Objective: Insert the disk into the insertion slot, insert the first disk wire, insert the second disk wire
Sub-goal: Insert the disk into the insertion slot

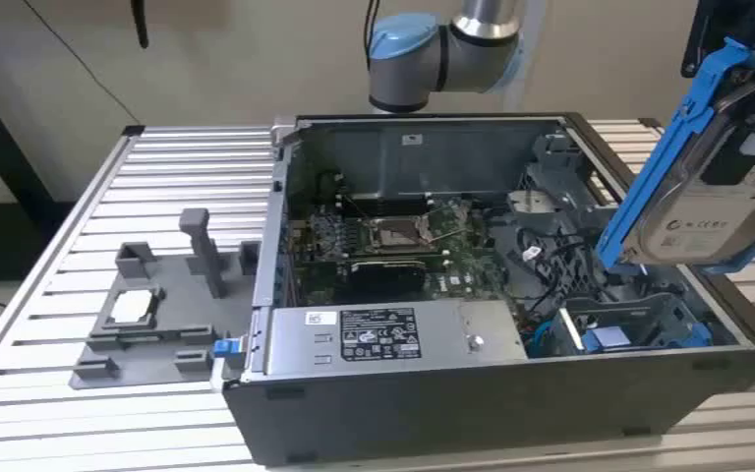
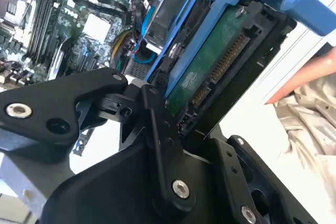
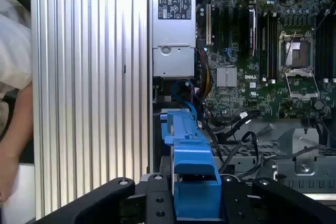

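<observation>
**Item:** disk (image 1: 716,202), a silver-grey hard drive in a blue plastic carrier.

**Position:** clamped in the claw (image 3: 195,191), whose black fingers (image 3: 157,195) are closed on the carrier's end. The drive hangs tilted below the claw, over the open computer case (image 1: 391,393).

**Insertion slot** (image 1: 640,320)**:** a blue-edged bay in the case, beneath the drive's low end and apart from it.

**Handling, as judged:**
- Rigid and dense for its bulk.
- Sensitive to knocks.
- The green circuit board (image 2: 210,69) and its connector row are bare on one face, so they are no place for a grip.
- The carrier's side rails or end tab look the safest hold, though the plastic may flex a little.

**Obscured:**
- The claw's body is cut off at the edge of the exterior view.
- The slot's mouth is largely masked by the carrier in the first wrist view.
- The disk wires cannot be told apart in the tangle of cables (image 3: 236,129) beside the motherboard (image 1: 391,236).

**Also present:** a person's forearm (image 3: 18,124) past the slatted tabletop (image 1: 154,177).
</observation>
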`<act>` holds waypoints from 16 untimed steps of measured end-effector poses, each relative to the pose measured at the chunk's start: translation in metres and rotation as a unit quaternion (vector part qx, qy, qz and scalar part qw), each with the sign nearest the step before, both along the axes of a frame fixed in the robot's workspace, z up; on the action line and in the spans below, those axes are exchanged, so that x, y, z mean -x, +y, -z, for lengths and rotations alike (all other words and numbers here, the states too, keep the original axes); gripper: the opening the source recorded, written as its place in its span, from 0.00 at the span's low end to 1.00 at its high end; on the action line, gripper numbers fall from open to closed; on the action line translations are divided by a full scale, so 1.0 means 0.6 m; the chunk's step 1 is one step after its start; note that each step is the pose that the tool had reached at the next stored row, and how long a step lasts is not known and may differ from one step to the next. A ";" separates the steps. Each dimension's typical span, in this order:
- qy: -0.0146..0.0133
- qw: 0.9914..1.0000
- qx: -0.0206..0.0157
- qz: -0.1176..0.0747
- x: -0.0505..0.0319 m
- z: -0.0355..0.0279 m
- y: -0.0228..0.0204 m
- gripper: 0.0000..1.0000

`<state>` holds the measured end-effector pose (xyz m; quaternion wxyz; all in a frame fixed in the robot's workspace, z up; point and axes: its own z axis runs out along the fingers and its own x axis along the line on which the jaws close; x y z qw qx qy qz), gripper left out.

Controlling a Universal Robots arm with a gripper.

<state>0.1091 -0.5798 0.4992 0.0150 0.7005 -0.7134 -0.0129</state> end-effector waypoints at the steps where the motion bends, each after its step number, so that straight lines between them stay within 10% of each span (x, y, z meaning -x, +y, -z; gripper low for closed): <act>1: 0.000 1.000 0.000 0.000 0.000 0.000 0.0000 0.32; 12: 0.000 1.000 0.000 0.000 0.000 0.001 0.0000 0.32; 16: -0.005 1.000 -0.002 0.000 0.000 0.006 -0.0001 0.32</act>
